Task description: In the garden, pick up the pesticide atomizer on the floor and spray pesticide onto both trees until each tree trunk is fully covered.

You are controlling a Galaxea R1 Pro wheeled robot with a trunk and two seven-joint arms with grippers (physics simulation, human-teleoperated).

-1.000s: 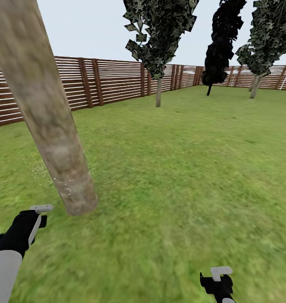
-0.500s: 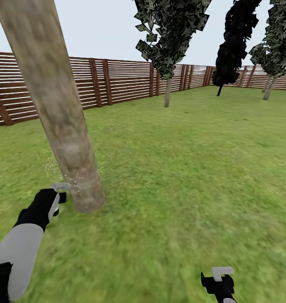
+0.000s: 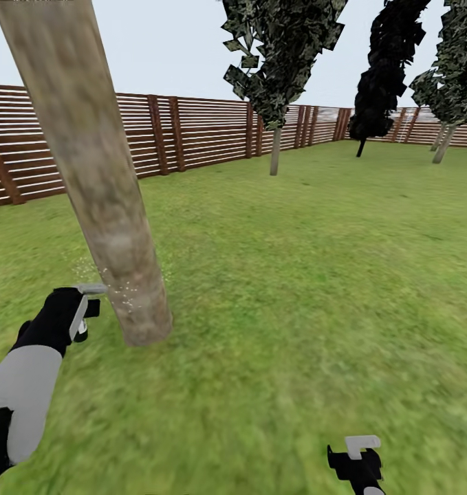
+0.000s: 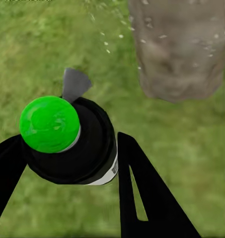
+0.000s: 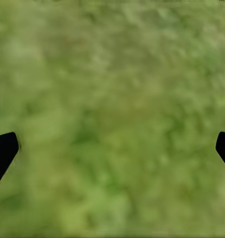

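Observation:
A thick mottled grey-brown tree trunk [image 3: 95,179] leans up from the grass floor [image 3: 281,275] at the left of the head view. My left gripper [image 3: 80,311] hovers just left of the trunk's lower part, shut on the pesticide atomizer [image 4: 85,148], a black can with a green cap [image 4: 48,124] and a grey nozzle [image 4: 75,84]. The nozzle points toward the trunk [image 4: 179,49]. White spray specks [image 3: 120,292] dot the bark and the air there. My right gripper [image 3: 357,459] hangs low at the right, open over bare grass [image 5: 112,119].
A brown slatted fence [image 3: 192,130] rings the lawn at the back. Three dark leafy trees with thin stems [image 3: 275,148] stand far off along it. Wide grass lies open to the right of the trunk.
The view shifted so the trunk sits further right. My left arm rose and reached forward, bringing the atomizer close beside the trunk. The right gripper stayed put.

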